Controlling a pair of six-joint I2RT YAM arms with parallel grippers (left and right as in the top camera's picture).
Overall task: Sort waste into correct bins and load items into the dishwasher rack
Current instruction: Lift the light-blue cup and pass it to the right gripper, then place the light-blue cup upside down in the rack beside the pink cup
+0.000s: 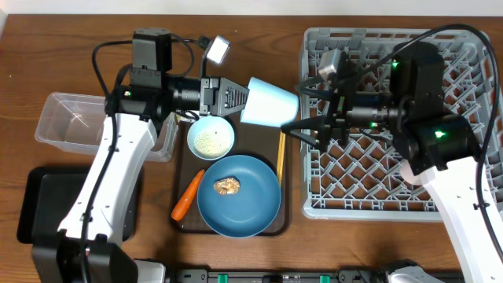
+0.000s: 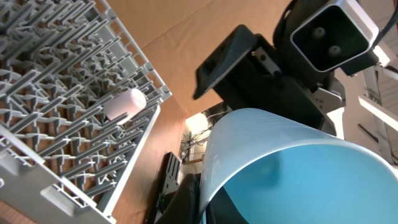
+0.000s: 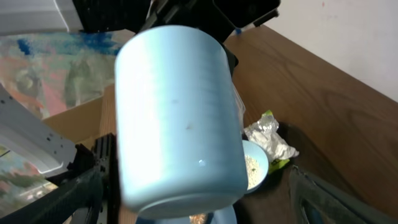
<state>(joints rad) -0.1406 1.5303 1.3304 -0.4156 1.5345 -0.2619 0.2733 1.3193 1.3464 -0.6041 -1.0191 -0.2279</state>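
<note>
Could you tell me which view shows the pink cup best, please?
Left wrist: the pink cup sits in the dishwasher rack. Overhead it is partly visible, beside the right arm; right wrist misses it.

Left arm (image 1: 118, 157) and right arm (image 1: 456, 185) reach inward; left fingers (image 1: 237, 97) clamped, right fingers (image 3: 339, 202) spread wide.

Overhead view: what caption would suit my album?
Left tool holds a light blue cup toward the open right tool, beside the grey dishwasher rack.

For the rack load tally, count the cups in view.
2: light blue cup in the left gripper, pink cup lying in the dishwasher rack. More may be hidden.
</note>
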